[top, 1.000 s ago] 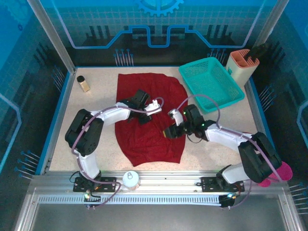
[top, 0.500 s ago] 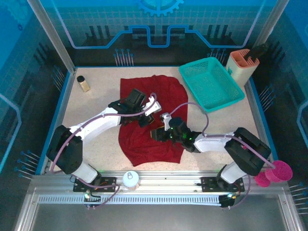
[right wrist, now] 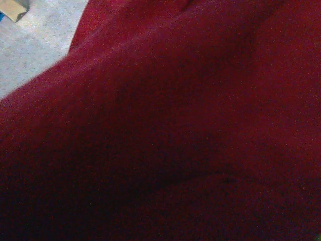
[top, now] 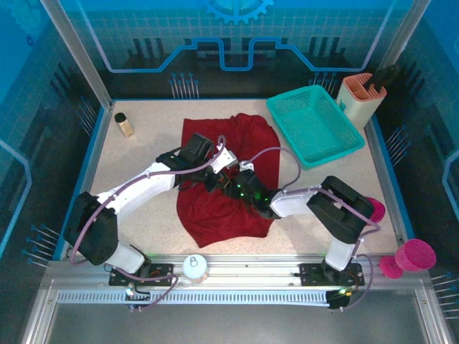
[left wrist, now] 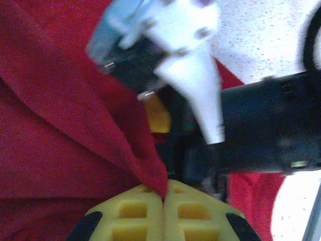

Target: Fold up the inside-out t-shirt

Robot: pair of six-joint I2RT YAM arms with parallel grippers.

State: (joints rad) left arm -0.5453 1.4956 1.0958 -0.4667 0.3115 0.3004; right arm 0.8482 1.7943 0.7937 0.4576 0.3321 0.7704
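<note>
Dark red over the middle of the counter (top: 143,147): the inside-out t-shirt (top: 229,222), rumpled, lying between the two arms, with its rounded lower edge toward the arm bases. Sits just beside the teal basket (top: 315,125) at its upper right corner; hard to judge whether touching. Bunches up at the centre, at the meeting point of both claws.

Raised over that centre, seen from above, the left claw (top: 217,174). From the left wrist camera, yellow fingertips (left wrist: 125,218) pressed together and pinching a peaked fold of the red cloth, with a ridge of fabric running down to the pinch. Just beyond the pinch, the white-and-black wrist of the right arm (left wrist: 200,90), a yellow part below it, and speckled counter behind.

Close against the left one, the right claw (top: 231,186), down at the cloth. About half open, and closing. From the right wrist camera, red fabric close to the lens in dark soft folds, with a sliver of pale counter at the upper left.

Elsewhere: a small bottle (top: 125,124) at the far left, well apart from the shirt; a tan holder (top: 362,97) with black tools just beside the basket's far right corner; a pink object (top: 416,254) near the right arm's base.
</note>
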